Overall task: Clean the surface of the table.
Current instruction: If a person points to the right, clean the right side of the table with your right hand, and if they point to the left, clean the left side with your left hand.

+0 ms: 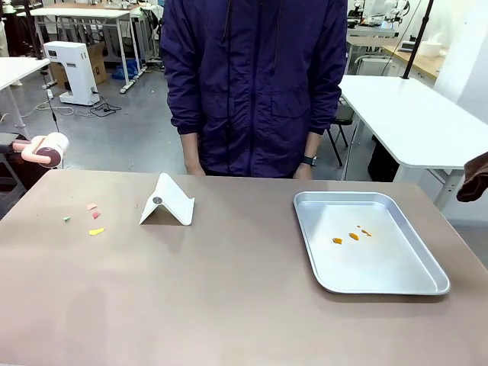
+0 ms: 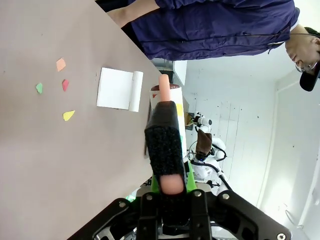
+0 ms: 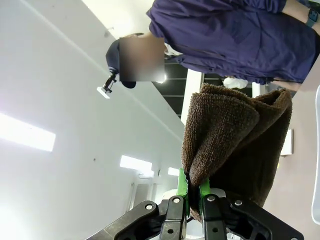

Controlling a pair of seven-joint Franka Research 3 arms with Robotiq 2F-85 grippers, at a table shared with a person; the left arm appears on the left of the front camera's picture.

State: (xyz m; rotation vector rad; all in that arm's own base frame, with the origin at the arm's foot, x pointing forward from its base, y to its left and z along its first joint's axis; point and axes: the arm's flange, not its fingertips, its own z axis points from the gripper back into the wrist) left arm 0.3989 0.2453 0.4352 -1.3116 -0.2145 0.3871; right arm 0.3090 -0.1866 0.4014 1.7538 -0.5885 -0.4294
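Spanning the foreground, the table (image 1: 229, 305) is judged stiff, heavy and smooth, to be wiped rather than grasped, while a roller (image 2: 167, 100) is clamped by the left gripper (image 2: 172, 182) and a cloth (image 3: 235, 135) by the right gripper (image 3: 194, 192).

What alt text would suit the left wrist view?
The left gripper grips a pink-handled lint roller well above the table. Four coloured paper scraps and a folded white card lie on it; a person in a dark blue jacket stands behind.
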